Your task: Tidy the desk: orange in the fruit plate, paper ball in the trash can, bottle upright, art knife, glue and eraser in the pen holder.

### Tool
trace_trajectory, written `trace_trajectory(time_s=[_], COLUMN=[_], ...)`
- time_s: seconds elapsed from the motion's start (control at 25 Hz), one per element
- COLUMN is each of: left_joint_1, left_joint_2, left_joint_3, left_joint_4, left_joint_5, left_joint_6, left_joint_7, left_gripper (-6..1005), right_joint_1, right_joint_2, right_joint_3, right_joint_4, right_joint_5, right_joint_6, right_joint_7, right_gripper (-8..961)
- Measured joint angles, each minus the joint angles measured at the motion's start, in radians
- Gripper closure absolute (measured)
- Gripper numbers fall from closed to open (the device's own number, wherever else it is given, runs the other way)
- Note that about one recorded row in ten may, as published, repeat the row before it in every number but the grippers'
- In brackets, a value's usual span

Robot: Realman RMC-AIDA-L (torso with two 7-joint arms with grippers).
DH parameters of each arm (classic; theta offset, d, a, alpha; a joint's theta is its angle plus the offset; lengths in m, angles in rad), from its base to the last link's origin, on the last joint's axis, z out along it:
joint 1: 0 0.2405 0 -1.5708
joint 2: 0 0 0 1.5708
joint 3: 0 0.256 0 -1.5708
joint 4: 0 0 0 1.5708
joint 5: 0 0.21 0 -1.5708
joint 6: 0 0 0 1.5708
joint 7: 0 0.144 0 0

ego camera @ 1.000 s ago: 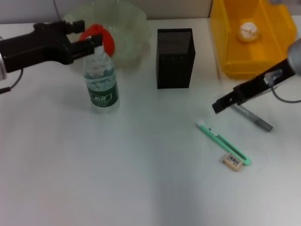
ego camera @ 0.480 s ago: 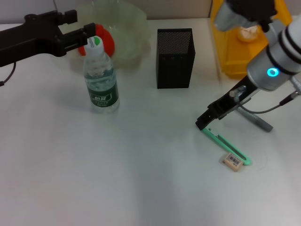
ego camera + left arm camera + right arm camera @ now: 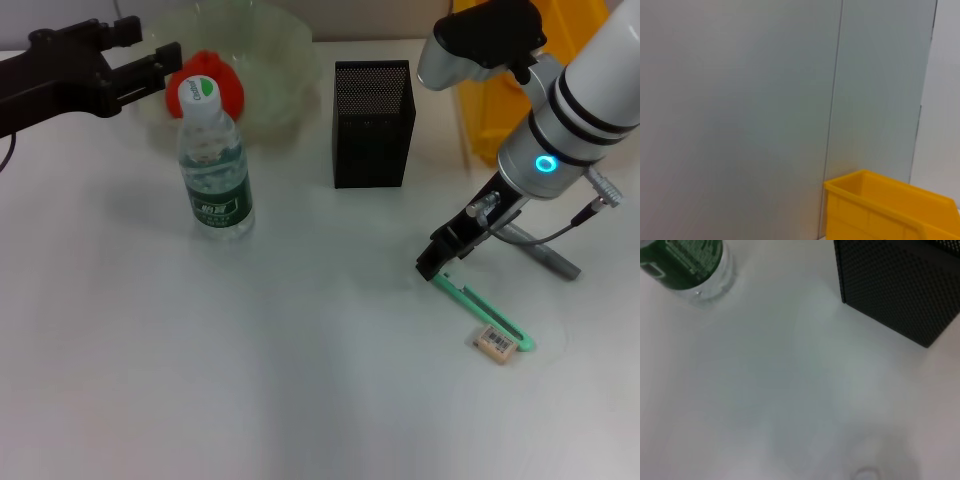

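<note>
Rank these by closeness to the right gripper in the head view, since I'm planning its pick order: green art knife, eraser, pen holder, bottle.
From the right gripper, low at the knife's near tip:
1. Green art knife, right below it on the desk.
2. Eraser, at the knife's far end.
3. Pen holder, behind it, mid-desk.
4. Bottle, upright, far on the left side.

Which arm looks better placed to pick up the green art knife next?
Probably the right. The right gripper hangs just over the end of the green art knife, away from the eraser. The left gripper is far off, by the bottle cap.
</note>
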Motion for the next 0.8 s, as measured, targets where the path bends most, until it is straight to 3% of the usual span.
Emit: trace_trajectory(time_s=[0.12, 0.32, 0.8], left_joint_1=[0.002, 0.006, 0.004], left_joint_2=[0.001, 0.001, 0.001], left_joint_3=[-0.009, -0.011, -0.020], left_joint_4=[-0.005, -0.008, -0.018], left_joint_5=[-0.004, -0.008, -0.008], left_joint_6=[-0.001, 0.000, 0.000], left_joint_7=[0.008, 0.016, 0.017], left_gripper=[396, 396, 396], right_joint_1=[0.001, 0.017, 0.022], right_joint_2=[0.001, 0.002, 0.003], right_joint_3=[-0.004, -0.005, -0.006], right_joint_4=[0.005, 0.046, 0.075], right_joint_5=[0.003, 0.007, 0.007], right_joint_6=[0.006, 0.018, 0.036], right_joint_7=[0.003, 0.004, 0.006], right_gripper=[393, 506, 543])
